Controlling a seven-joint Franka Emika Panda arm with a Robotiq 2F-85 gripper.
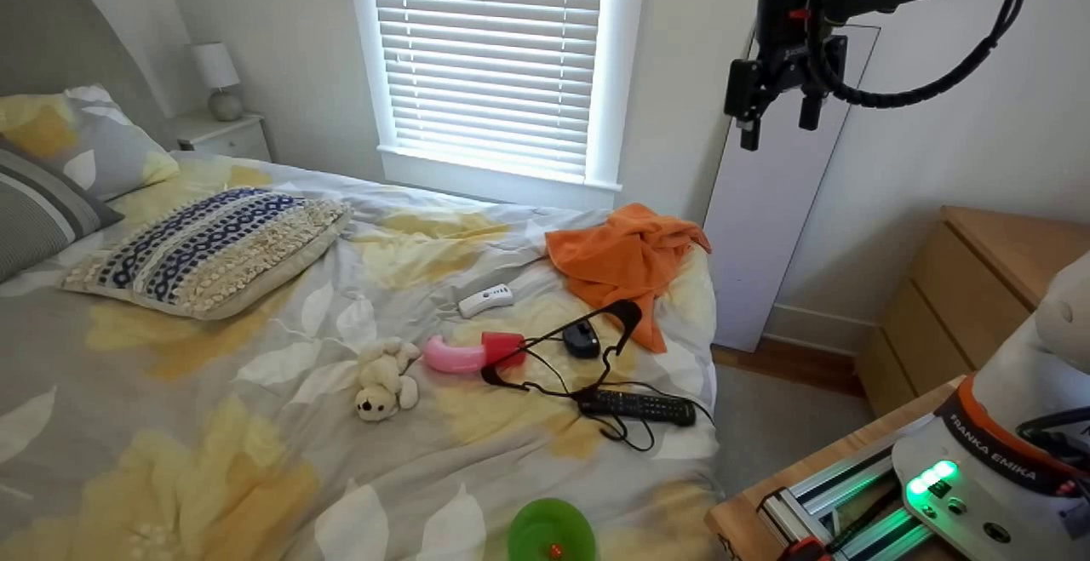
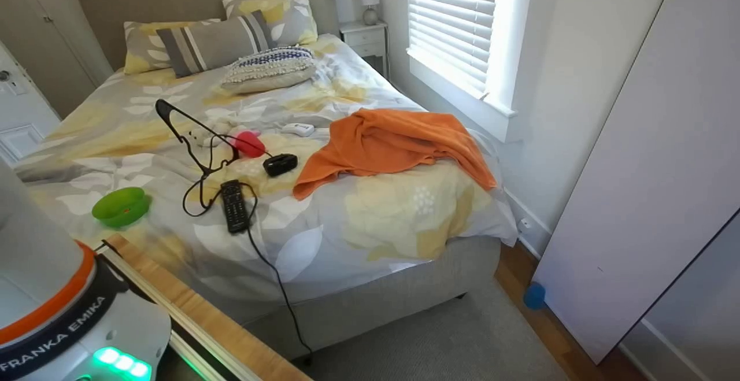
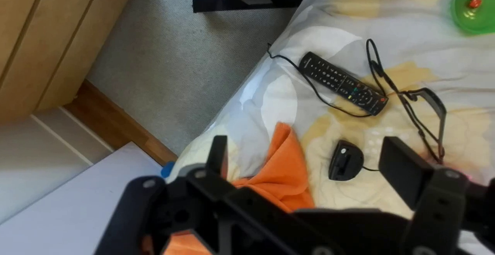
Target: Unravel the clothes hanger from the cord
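Observation:
The clothes hanger [image 1: 628, 314] is thin and black and stands tilted on the bed. It also shows in an exterior view [image 2: 164, 115] and in the wrist view [image 3: 437, 104]. The black cord [image 2: 278, 274] loops around the hanger's hook end, passes by a black remote [image 2: 234, 206] and hangs over the bed edge. It shows in the wrist view [image 3: 309, 83] too. Its other end joins a small black device [image 3: 346, 160]. How the cord crosses the hook is too fine to tell. My gripper [image 1: 779, 125] is open and empty, high above the bed's corner; its fingers [image 3: 303, 150] touch nothing.
An orange cloth [image 1: 626, 246] lies at the bed corner. A teddy bear [image 1: 385, 380], a pink and red object [image 1: 456, 357], a white remote [image 1: 486, 300] and a green bowl [image 1: 552, 531] lie on the bed. A wooden dresser [image 1: 962, 306] and a leaning white panel [image 1: 766, 220] stand beyond.

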